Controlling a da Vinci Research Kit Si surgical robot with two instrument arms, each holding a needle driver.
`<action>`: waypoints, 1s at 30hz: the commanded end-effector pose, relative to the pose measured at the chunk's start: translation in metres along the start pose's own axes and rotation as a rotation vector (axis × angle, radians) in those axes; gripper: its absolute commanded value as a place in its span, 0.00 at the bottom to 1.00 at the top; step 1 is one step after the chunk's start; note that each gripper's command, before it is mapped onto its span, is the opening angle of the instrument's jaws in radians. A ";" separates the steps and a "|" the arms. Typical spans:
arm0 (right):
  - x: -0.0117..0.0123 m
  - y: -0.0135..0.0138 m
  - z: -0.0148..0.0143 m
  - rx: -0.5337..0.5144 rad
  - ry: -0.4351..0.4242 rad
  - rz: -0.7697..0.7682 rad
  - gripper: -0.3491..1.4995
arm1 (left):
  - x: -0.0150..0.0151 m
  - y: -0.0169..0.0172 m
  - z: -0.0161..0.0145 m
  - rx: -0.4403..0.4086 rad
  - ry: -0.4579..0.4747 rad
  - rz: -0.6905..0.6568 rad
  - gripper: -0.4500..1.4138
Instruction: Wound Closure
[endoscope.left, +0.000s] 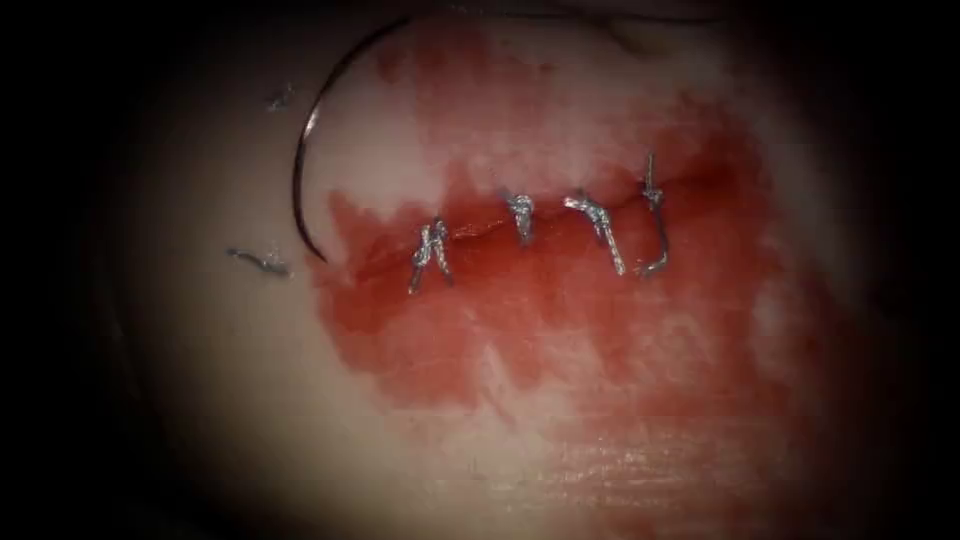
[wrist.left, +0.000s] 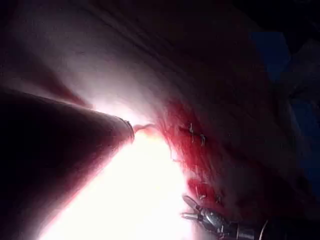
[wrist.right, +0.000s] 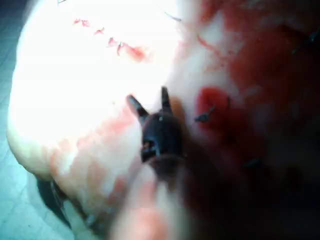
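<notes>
The pale, pinkish slab of pork-belly tissue (endoscope.left: 250, 400) carries a horizontal cut (endoscope.left: 480, 232) across its middle, lying in a wide patch of red fluid (endoscope.left: 560, 330). Four silvery knotted stitches (endoscope.left: 521, 216) cross the cut in a row, each with short thread tails.

The dark, thin curved steel needle (endoscope.left: 300, 170) lies loose on the tissue's surface toward its far left edge, beyond the left end of the cut. Its arc bulges leftward, and its sharp tip rests at the border of the red patch. It is not in the tissue and neither tool holds it. A dark thread (endoscope.left: 560, 14) appears to run from its upper end along the far edge, though that part is dim. Two small cut ends of thread (endoscope.left: 260, 262) lie just left of the needle.

The right arm's dark needle driver (wrist.right: 149, 102) hovers above the tissue, its two jaws spread apart and holding nothing.

A small metallic needle driver (wrist.left: 189, 209), probably the left arm's, sits beside the stitched cut with jaws parted and empty.
</notes>
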 end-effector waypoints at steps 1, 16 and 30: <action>-0.0002 -0.0003 0.0007 0.007 0.002 0.002 0.98 | 0.0006 0.0007 0.0007 0.004 0.024 0.035 0.66; 0.0006 -0.0030 0.0019 0.078 -0.013 -0.033 0.96 | -0.0015 0.0187 0.0132 0.089 0.130 0.376 0.58; -0.0005 -0.0052 0.0040 0.101 -0.010 -0.059 0.95 | -0.0009 0.0165 0.0152 0.191 0.157 0.383 0.57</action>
